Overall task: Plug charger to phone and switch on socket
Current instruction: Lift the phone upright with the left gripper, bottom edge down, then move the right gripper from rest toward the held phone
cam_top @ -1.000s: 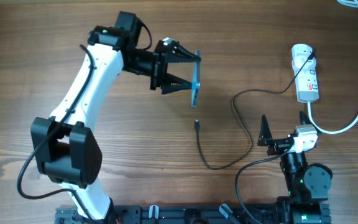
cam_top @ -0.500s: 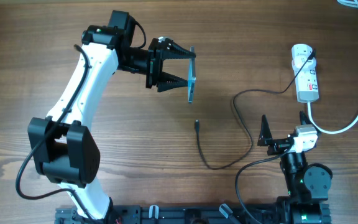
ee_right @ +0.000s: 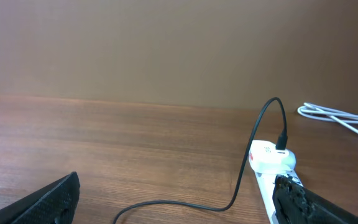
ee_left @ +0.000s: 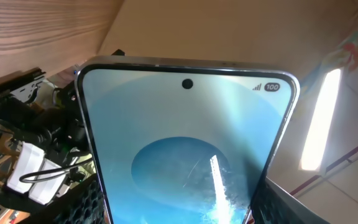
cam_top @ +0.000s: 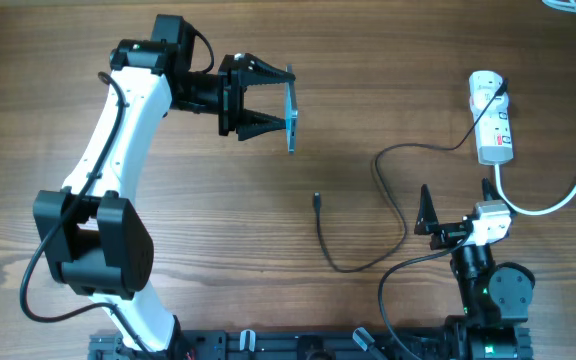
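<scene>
The left jaws clamp the phone (cam_top: 291,108) edge-on in the air; the charger tip (cam_top: 316,199) lies loose on the bench (cam_top: 418,50) nearby. The right jaws stand wide and empty. Plugging seems in hand; next they should grasp that tip.

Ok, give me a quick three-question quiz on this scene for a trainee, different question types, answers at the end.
1. True or false: the charger tip is plugged into the phone.
2. Fill in: the right gripper has its jaws ___.
3. What holds the phone? A) left gripper B) right gripper C) nothing, it lies flat
Key: 1 false, the tip lies on the table, apart from the phone. 2 open. 3 A.
</scene>
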